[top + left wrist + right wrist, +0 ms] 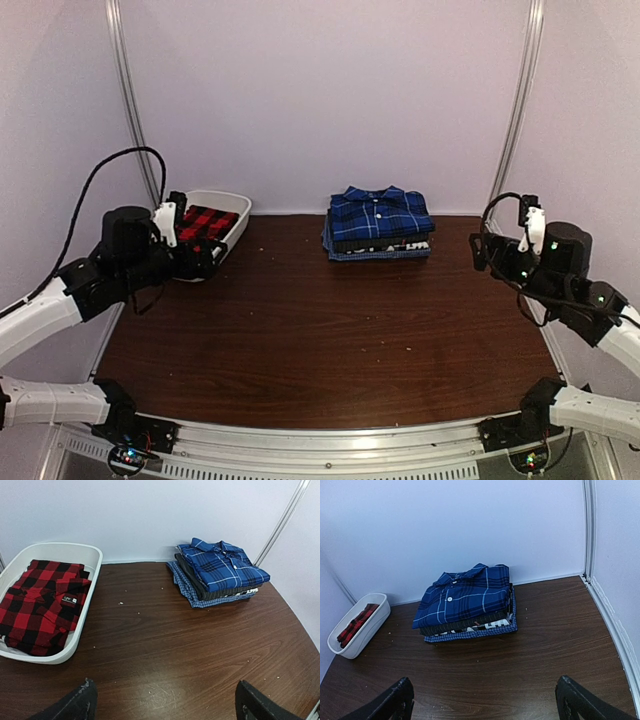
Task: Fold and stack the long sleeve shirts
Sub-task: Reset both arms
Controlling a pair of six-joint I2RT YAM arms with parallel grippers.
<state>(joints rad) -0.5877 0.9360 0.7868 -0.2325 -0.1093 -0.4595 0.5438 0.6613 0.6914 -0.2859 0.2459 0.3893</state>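
Overhead: one white tub [243,205] holds one red-and-black plaid shirt [207,222]; one folded stack [380,243], blue-and-black plaid shirt [380,211] topmost, sits well right of the tub. Left wrist: your left gripper [165,702] gapes wide, empty. Right wrist: your right gripper [485,700] likewise, touching nothing.

text: small black label [68,599] on red-and-black plaid shirt [37,607] | lettering unreadable

Open table [320,340] between tub [241,213] and stack [380,225]
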